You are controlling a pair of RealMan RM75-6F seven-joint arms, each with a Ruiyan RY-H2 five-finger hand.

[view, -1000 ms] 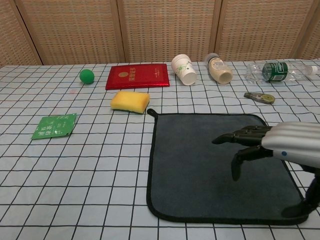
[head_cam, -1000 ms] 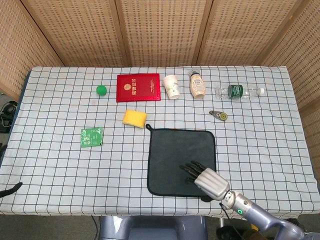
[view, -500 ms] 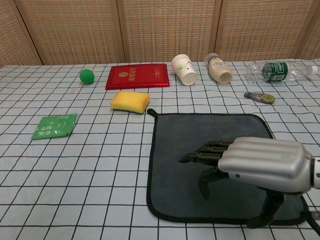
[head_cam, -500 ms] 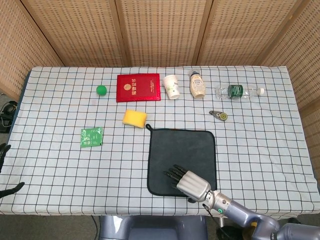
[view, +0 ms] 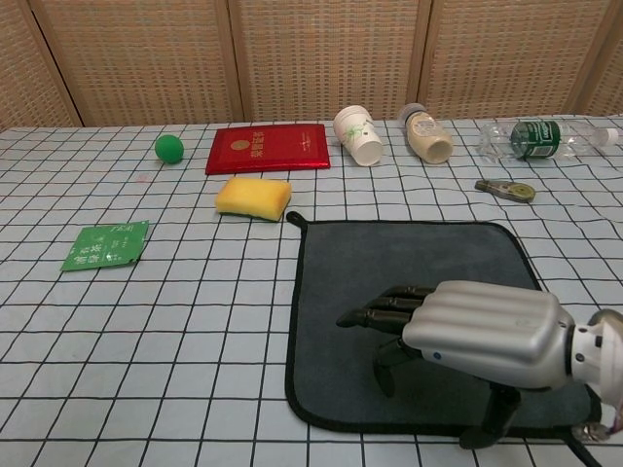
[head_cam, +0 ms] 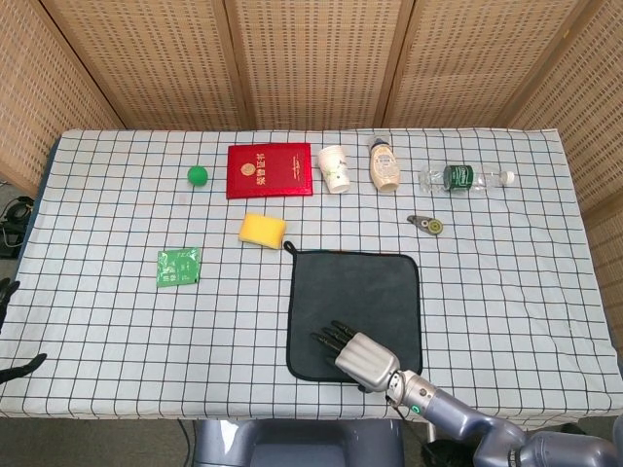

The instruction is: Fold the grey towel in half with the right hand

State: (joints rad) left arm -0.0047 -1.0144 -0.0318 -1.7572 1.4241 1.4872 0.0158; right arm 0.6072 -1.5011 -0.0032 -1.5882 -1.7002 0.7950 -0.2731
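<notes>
The grey towel (head_cam: 355, 302) (view: 409, 282) lies flat and unfolded on the checked tablecloth, a small loop at its far left corner. My right hand (head_cam: 352, 354) (view: 467, 331) hovers low over the towel's near edge, palm down, fingers spread and pointing left. It holds nothing; whether the fingertips (view: 355, 318) touch the cloth I cannot tell. In the chest view the thumb hangs down near the towel's front hem. My left hand shows only its fingers, at the left edge of the head view.
A yellow sponge (head_cam: 262, 230) lies just beyond the towel's far left corner. Further back are a red booklet (head_cam: 269, 170), green ball (head_cam: 198, 175), tipped paper cup (head_cam: 335, 167), lying bottle (head_cam: 384, 165), plastic water bottle (head_cam: 464, 178) and small tool (head_cam: 425, 224). A green packet (head_cam: 178, 267) sits left.
My right hand has slid left along the towel's near edge and drawn back toward the table's front. The towel has not moved.
</notes>
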